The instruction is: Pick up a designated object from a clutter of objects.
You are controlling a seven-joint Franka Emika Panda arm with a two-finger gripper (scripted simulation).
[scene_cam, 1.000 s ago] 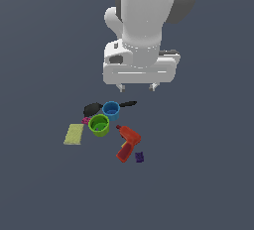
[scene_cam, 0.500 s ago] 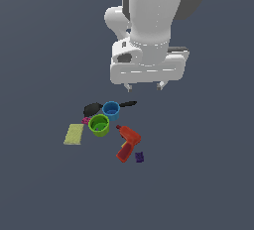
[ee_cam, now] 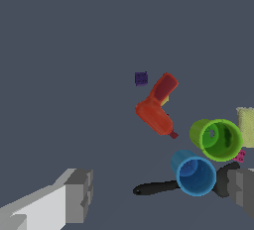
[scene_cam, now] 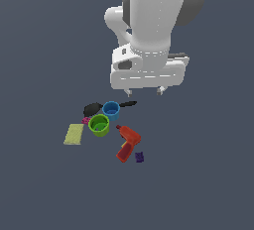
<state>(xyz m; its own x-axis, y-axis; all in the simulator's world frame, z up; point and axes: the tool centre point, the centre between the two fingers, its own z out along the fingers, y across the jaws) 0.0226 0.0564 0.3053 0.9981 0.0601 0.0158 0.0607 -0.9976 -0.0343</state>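
1. One tiny dark purple block (scene_cam: 139,157) to lift: lies on the tabletop (scene_cam: 44,184) just beside the grip end of the red-orange drill (scene_cam: 128,143), at the edge of the clutter away from the cups.
2. Likely very light and rigid, judging by its blocky shape and its size against the drill; no sign of fragility. Small enough to skid or tip if nudged off-centre.
3. Best taken across two opposite flat faces, straight down from above, with one finger in the narrow gap on the drill side; contact with the drill could push the block away.
4. End effector (scene_cam: 144,92) hanging well above the clutter, roughly over the blue cup (scene_cam: 111,109) and the thin black piece (scene_cam: 128,104), not over the target. Fingers (ee_cam: 78,196) spread wide apart in the wrist view, nothing between them.
5. Rest of the clutter bunched toward the exterior view's left: green cup (scene_cam: 99,125) touching or nearly touching the blue cup, a rounded black piece (scene_cam: 92,108), a small pink bit (scene_cam: 86,120) beside the green cup, a flat yellow-green block (scene_cam: 74,134) furthest out.
6. Compared with a second ago: wrist and hand lower in the exterior view. Objects on the tabletop unmoved.
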